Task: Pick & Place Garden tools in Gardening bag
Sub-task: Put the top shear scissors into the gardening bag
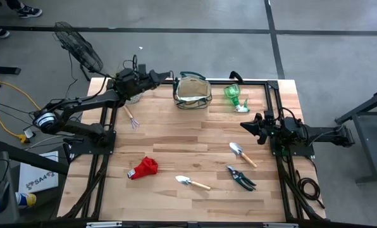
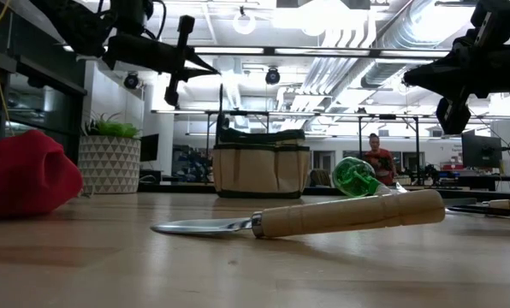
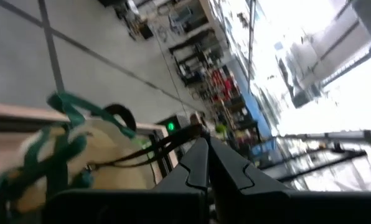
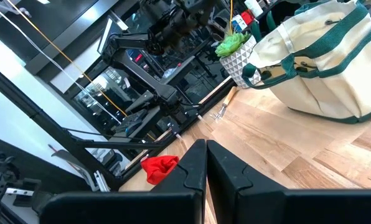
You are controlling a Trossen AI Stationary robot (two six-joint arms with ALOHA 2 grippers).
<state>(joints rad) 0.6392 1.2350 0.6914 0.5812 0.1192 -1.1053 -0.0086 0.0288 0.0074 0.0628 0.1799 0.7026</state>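
High view, step in hand: no tool held; the left gripper (image 1: 169, 75) hangs just beside the gardening bag (image 1: 192, 92) at the table's far edge, fingers pressed together. The right gripper (image 1: 244, 125) waits over the right side, also pressed together.
High view, tools: all on the wood: red cloth (image 1: 144, 168), near trowel (image 1: 191, 182), second trowel (image 1: 241, 153), shears (image 1: 240, 178), small rake (image 1: 131, 118), green plastic piece (image 1: 234, 96) beside the bag.
High view, bag contents: mouth open; nothing visible inside, though the view is small.
Low view, bag: stands upright behind the near trowel; interior hidden.
Low view, pot (image 2: 109, 161): holds a plant; not task goods.
Left wrist view: fingers (image 3: 198, 163) meet; bag fabric close by.
Right wrist view: fingers (image 4: 195, 163) meet, empty.
Next move, judged: spread a gripper, descend on one tool, likely the second trowel near the right arm.
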